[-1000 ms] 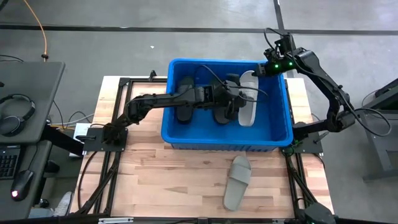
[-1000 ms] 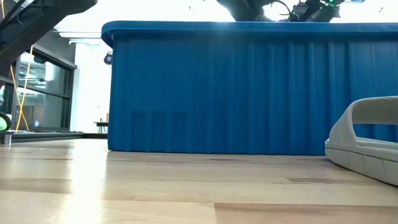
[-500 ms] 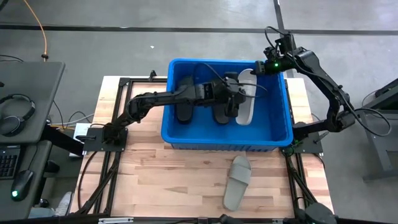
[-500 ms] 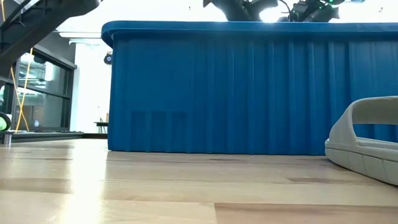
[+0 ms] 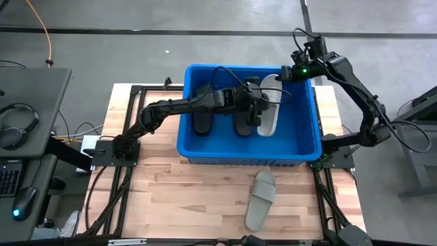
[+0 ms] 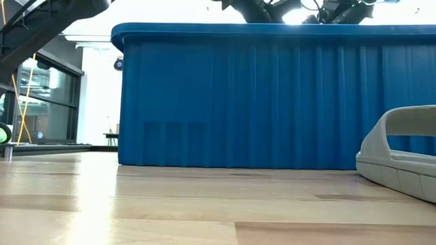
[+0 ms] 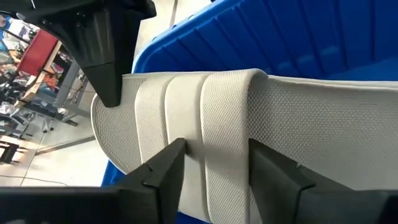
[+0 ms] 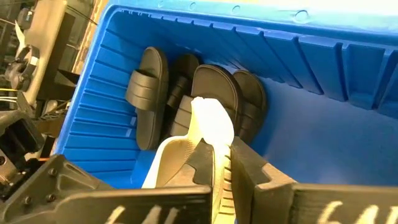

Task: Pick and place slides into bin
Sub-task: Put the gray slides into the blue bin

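Note:
The blue bin [image 5: 250, 160] stands at the table's far middle. Four black slides [image 5: 203, 115] [image 5: 242, 124] lie on its floor. To their right, a light grey slide [image 5: 268, 124] slants up toward the bin's far wall. My right gripper [image 5: 278, 80], at that wall, is shut on its raised far end. My left gripper [image 7: 216, 165] reaches in from the left, fingers open on either side of a rib of the ribbed strap [image 7: 186, 106]. Another grey slide [image 5: 261, 199] lies sole-down on the table in front of the bin. My left gripper has a band of the strap [image 7: 214, 143] between its fingers, coming at it slanting down from the table's left. Whether the fingers touch the strap, I cannot tell. My right gripper pinches the light grey slide's far end [image 8: 211, 121] between its two fingers, slanting down from the far right. That end is raised; the near end lies lower in the bin.
The bin's tall front wall [image 6: 272, 95] hides its inside in the low view. The loose grey slide [image 6: 402, 156] is on open wood near the front right. A desk with headphones [image 5: 20, 119] stands left of the table.
My left arm has swung a little toward the table's far edge over the bin. The light grey slide's near end has drifted slightly left, toward the black slides. Its far end stays in my right gripper.

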You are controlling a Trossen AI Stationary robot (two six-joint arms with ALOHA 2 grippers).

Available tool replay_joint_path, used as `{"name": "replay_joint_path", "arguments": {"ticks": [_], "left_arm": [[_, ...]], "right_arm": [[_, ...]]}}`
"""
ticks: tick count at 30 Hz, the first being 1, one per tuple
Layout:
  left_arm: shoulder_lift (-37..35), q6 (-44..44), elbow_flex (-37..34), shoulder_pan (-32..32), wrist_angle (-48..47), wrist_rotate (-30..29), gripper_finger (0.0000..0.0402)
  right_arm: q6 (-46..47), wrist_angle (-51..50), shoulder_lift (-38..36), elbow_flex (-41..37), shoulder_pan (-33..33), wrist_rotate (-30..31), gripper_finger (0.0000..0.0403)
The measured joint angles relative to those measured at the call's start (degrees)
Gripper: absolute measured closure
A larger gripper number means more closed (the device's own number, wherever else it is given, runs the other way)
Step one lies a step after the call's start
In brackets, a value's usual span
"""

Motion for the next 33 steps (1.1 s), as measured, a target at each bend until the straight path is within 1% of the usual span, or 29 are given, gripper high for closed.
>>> {"name": "replay_joint_path", "arguments": {"ticks": [6, 12, 14, 17, 21, 27, 30, 33], "left_arm": [[0.0, 0.5, 0.0, 0.0, -0.1, 0.1, 0.0305], [0.0, 0.5, 0.0, 0.0, -0.1, 0.0, 0.0389], [-0.1, 0.5, 0.0, 0.0, -0.1, 0.0, 0.0392], [-0.1, 0.5, 0.0, 0.0, -0.1, -0.4, 0.0382], [-0.1, 0.5, 0.0, -0.1, -0.1, -0.7, 0.0395], [-0.1, 0.5, 0.0, -0.1, -0.1, -1.0, 0.0398], [-0.1, 0.5, 0.0, -0.1, -0.1, -1.0, 0.0398], [-0.1, 0.5, 0.0, 0.0, -0.3, -1.2, 0.0399]], "right_arm": [[0.6, 0.6, 0.0, 0.0, 0.0, 0.2, 0.0403], [0.6, 0.6, 0.0, 0.0, 0.0, 0.4, 0.0402], [0.6, 0.6, 0.0, 0.0, 0.0, 0.4, 0.0402], [0.6, 0.6, 0.0, 0.0, 0.0, 0.4, 0.0401], [0.6, 0.7, 0.0, 0.0, 0.0, 0.3, 0.0399], [1.0, 0.7, 0.0, 0.0, 0.0, 0.3, 0.0391], [1.9, 1.2, 0.0, 0.0, 0.0, 0.4, 0.0367], [2.6, 2.0, -0.2, 0.0, 0.0, 0.8, 0.0318]]}}
